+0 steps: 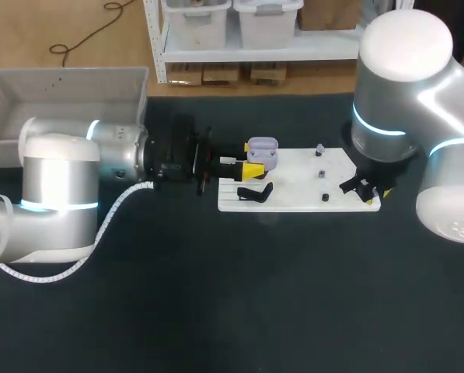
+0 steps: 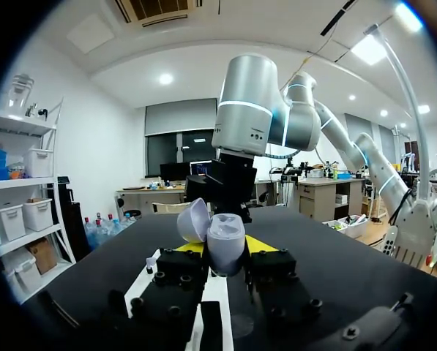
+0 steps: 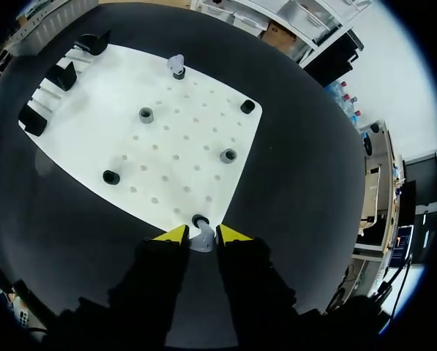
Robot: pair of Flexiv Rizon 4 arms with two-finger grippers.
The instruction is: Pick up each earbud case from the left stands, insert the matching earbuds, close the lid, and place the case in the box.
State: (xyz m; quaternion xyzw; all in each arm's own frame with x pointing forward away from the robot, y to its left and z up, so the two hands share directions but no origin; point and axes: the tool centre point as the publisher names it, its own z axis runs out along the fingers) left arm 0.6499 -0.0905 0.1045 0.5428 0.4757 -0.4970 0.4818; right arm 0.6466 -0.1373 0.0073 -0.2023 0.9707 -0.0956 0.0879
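A lavender earbud case [image 1: 263,152] with its lid up is held at the left end of the white board [image 1: 294,183]. My left gripper [image 1: 247,168] is shut on the case [image 2: 225,245], one yellow tip on each side, the lid [image 2: 192,219] tilted back. At the board's right corner, my right gripper [image 1: 368,186] points down. In the right wrist view that gripper [image 3: 202,235] is shut on a pale earbud [image 3: 201,240] sitting at a black peg [image 3: 200,219] on the board's edge. A second earbud [image 3: 176,64] rests on a far peg.
Several bare black pegs [image 3: 146,115] dot the board [image 3: 167,146]. Black case stands [image 3: 63,75] line its left end, one [image 1: 255,193] just below the held case. A grey box [image 1: 61,93] sits at the table's back left corner.
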